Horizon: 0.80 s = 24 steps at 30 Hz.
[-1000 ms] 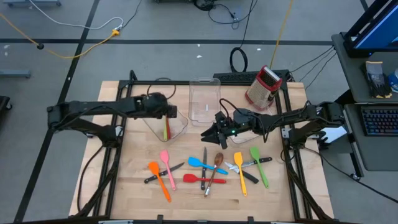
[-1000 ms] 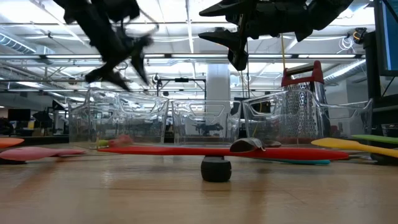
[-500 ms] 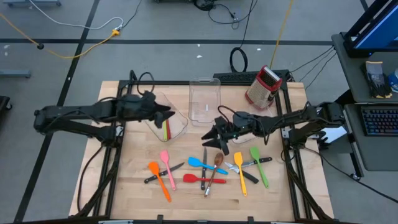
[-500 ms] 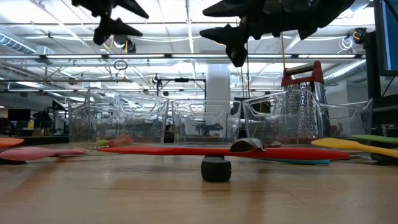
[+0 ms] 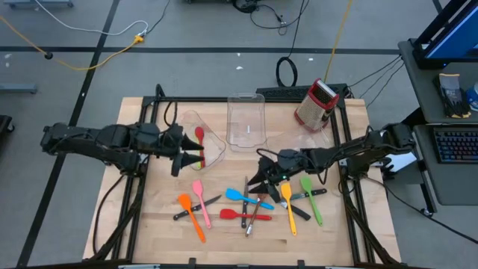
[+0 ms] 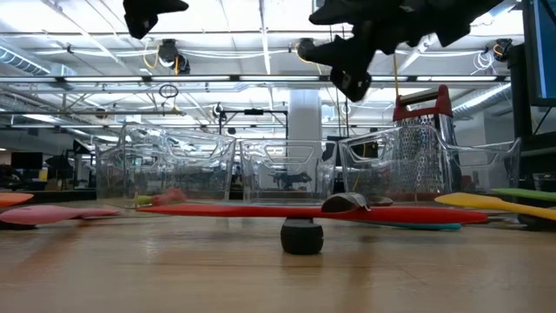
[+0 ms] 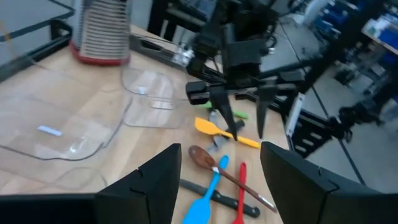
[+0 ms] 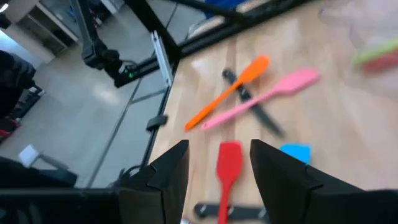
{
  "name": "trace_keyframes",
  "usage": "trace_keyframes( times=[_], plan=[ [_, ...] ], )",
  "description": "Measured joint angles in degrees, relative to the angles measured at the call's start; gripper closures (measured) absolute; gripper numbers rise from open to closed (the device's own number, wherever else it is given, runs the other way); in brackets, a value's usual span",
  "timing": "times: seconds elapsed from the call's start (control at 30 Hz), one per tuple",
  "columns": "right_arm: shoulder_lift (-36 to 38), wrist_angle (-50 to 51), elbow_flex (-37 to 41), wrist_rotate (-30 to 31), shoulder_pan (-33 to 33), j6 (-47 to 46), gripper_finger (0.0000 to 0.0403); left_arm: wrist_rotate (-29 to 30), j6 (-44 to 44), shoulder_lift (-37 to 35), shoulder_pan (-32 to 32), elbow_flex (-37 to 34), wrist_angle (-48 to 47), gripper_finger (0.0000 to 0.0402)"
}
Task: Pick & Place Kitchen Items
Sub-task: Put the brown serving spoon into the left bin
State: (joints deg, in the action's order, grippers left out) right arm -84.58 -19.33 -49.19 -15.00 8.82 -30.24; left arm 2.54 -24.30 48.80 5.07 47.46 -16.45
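Several utensils lie flat on the wood near the near edge: an orange spatula point(image 5: 191, 217), a pink spatula point(image 5: 198, 191), a blue spatula point(image 5: 246, 197), a red spatula point(image 5: 239, 214), a brown spoon point(image 5: 261, 194), a yellow spatula point(image 5: 288, 205), a green spatula point(image 5: 311, 196) and black-handled knives. My right gripper point(image 5: 257, 181) hangs open above the blue and red spatulas; the red spatula point(image 8: 229, 164) shows below its fingers. My left gripper point(image 5: 184, 159) is open in the air beside an upright clear bin point(image 5: 213, 149) turned at an angle, which holds a red spoon point(image 5: 199, 134).
An upright clear bin point(image 5: 246, 119) stands at the far middle, with the red-topped metal grater point(image 5: 315, 104) to its right. Black frame rails run along both table sides. Bare wood lies between the bins and the row of utensils.
My left gripper has drawn back from above the turned bin upward and toward the near edge, uncovering the red spoon inside. My right gripper has moved toward the near edge, from beside the bins to over the utensils. Both stay open.
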Motion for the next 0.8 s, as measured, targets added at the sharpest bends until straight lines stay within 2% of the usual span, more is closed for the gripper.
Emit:
trace_keyframes(
  times=[0.17,0.63,0.8],
  plan=[
    [0.0,5.0,0.0,-0.1,2.3,-8.2,0.0236,0.0,2.3,-0.2,2.5,0.0,0.0,0.0176],
    [0.0,9.0,0.0,-0.1,7.8,-48.2,0.0236,0.0,6.7,-0.2,6.9,0.0,0.0,0.0176],
    [0.0,11.8,0.0,-0.1,9.8,-55.2,0.0236,0.1,8.1,-0.2,7.1,0.0,0.1,0.0176]
  ],
)
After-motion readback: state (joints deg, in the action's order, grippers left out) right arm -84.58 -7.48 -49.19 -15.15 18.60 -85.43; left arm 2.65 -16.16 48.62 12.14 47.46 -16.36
